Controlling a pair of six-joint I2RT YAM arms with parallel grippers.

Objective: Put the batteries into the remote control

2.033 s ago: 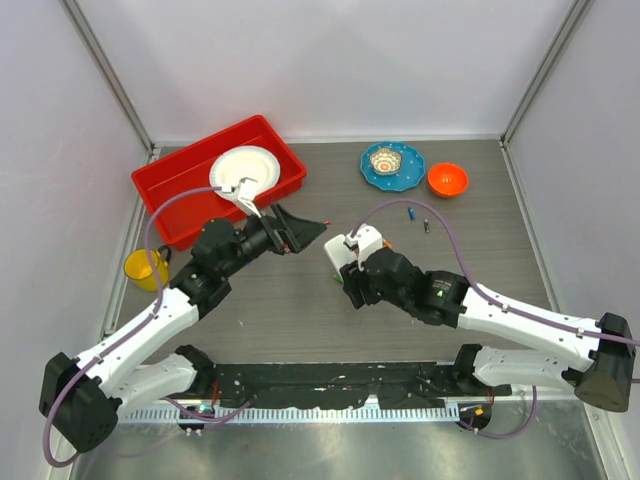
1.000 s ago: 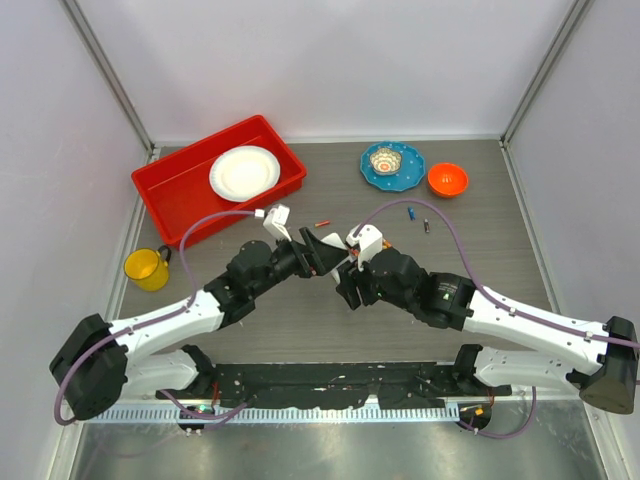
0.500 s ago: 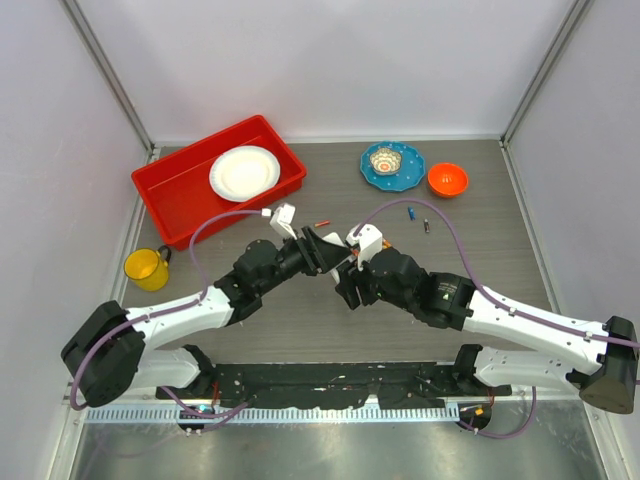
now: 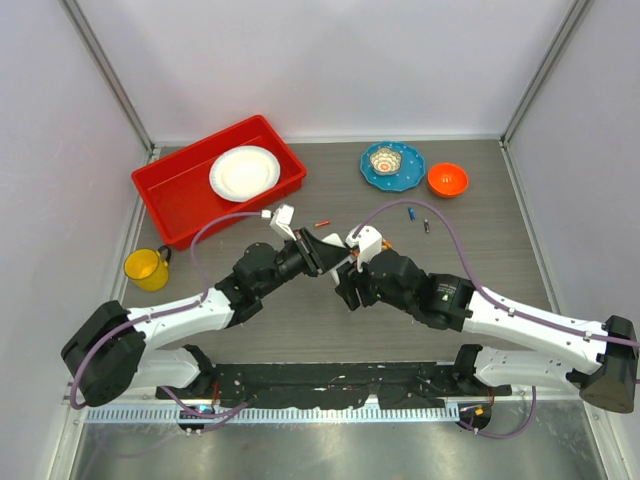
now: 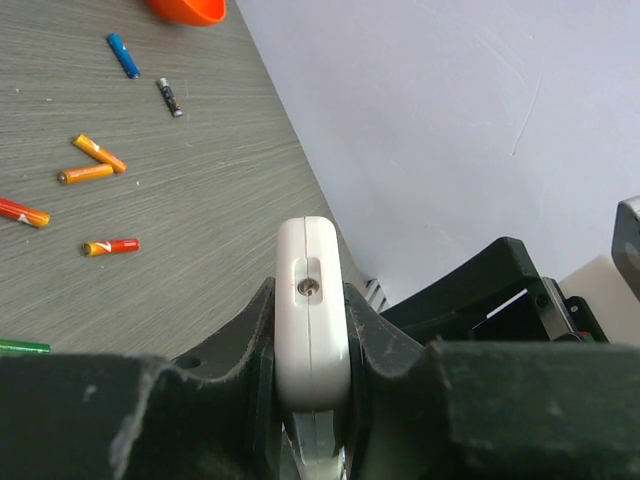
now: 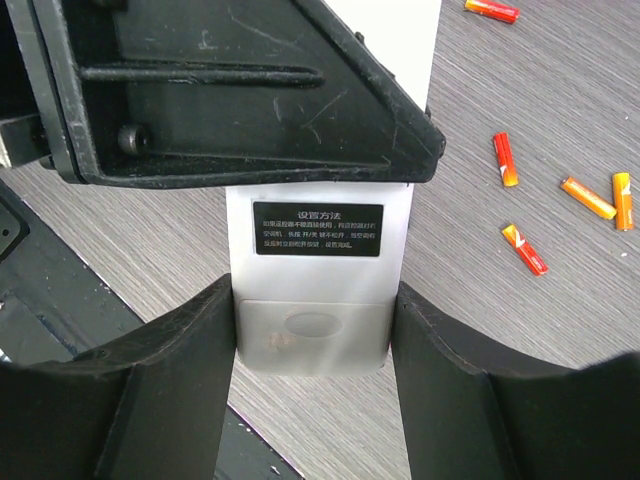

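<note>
The remote control (image 4: 335,244) is held above the table's middle by both grippers. My left gripper (image 5: 312,318) is shut across its thickness, with the white end and a small hole (image 5: 308,288) sticking out. My right gripper (image 6: 318,335) is shut across the width of the remote's white back (image 6: 318,275), below the black label. The left gripper's black body (image 6: 230,90) covers the remote's far half. Loose batteries lie on the table: red-orange ones (image 5: 98,153) (image 6: 505,160), a blue one (image 4: 411,213), a dark one (image 4: 426,226) and a green one (image 5: 20,347).
A red tray (image 4: 170,190) with a white plate (image 4: 244,172) stands at the back left. A yellow mug (image 4: 147,268) sits by the left edge. At the back right are a blue plate (image 4: 410,167) holding a small bowl and an orange bowl (image 4: 447,179).
My left arm swung from the red tray to the remote and its jaws closed on the remote's flat faces. The right gripper kept hold of the remote without moving.
</note>
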